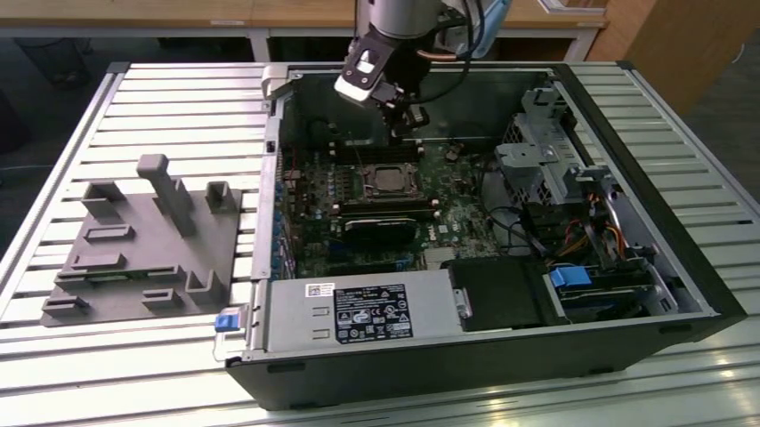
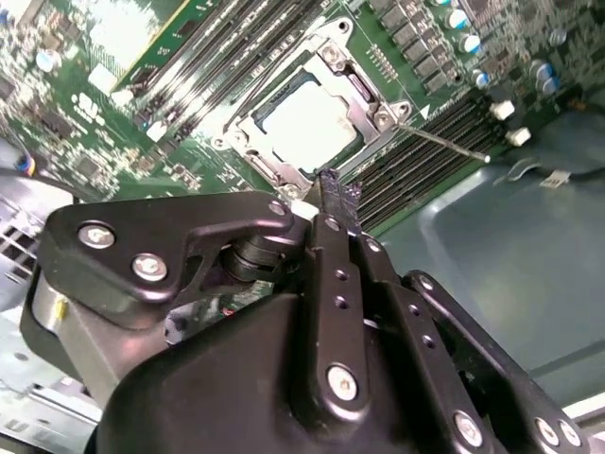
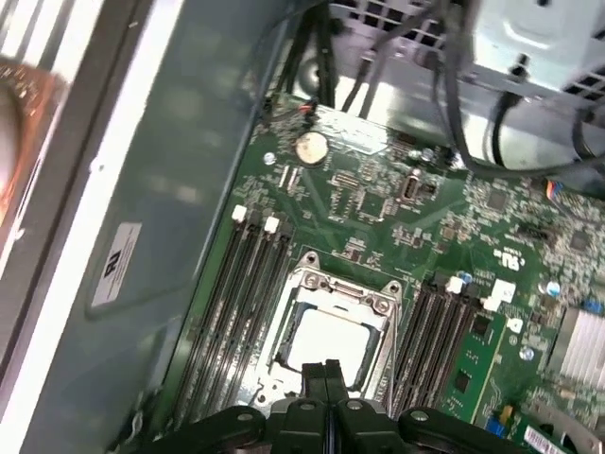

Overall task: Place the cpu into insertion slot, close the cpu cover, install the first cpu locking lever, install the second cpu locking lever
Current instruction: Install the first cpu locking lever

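on the slatted bench (image 1: 155,89) lies an open computer case (image 1: 475,365). the gripper (image 2: 333,184) hangs just over its insertion slot (image 1: 386,181), fingers (image 3: 319,376) pressed together, gripping nothing. the cpu (image 2: 307,123) lies flat in the slot, silver top up, framed by the lowered cpu cover (image 3: 345,288). a thin locking lever (image 2: 444,142) slants out across the memory slots (image 2: 406,180).

Case (image 1: 499,365) open on top, free way down to slot (image 1: 386,181), low memory slots (image 3: 250,284) both sides, thin lever (image 2: 444,144) sticking out, black block (image 1: 380,229) near, drive cage (image 1: 540,147) at the exterior view's right.
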`<state>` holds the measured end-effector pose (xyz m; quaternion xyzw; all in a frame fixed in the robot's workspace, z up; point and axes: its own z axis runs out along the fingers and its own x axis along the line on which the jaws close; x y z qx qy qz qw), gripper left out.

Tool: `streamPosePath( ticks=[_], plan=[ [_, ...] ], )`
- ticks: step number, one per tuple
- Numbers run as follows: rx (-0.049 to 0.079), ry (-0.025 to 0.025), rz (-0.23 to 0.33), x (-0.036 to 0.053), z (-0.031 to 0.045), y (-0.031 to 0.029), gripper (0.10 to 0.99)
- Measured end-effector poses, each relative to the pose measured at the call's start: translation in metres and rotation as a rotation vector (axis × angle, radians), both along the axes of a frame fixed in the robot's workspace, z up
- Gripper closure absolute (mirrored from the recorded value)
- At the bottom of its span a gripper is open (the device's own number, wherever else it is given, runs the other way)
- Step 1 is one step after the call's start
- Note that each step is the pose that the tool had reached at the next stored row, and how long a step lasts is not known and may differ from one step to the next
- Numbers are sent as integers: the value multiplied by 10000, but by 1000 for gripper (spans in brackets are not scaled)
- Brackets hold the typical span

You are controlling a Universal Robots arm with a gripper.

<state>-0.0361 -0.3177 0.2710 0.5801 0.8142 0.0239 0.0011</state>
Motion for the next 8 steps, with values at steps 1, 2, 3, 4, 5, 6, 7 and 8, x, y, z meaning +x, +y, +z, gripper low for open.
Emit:
streamPosePath(
  ticks=[1,2,3,4,5,6,7,8],
  plan=[
    [0,0,179,0,0,0,969],
    [0,0,359,0,0,0,969],
    [0,0,540,0,0,0,969],
    [0,0,723,0,0,0,969],
    [0,0,896,0,0,0,969],
    [0,0,1070,0,0,0,969],
    [0,0,1246,0,0,0,969],
    [0,0,1413,0,0,0,969]
  ],
)
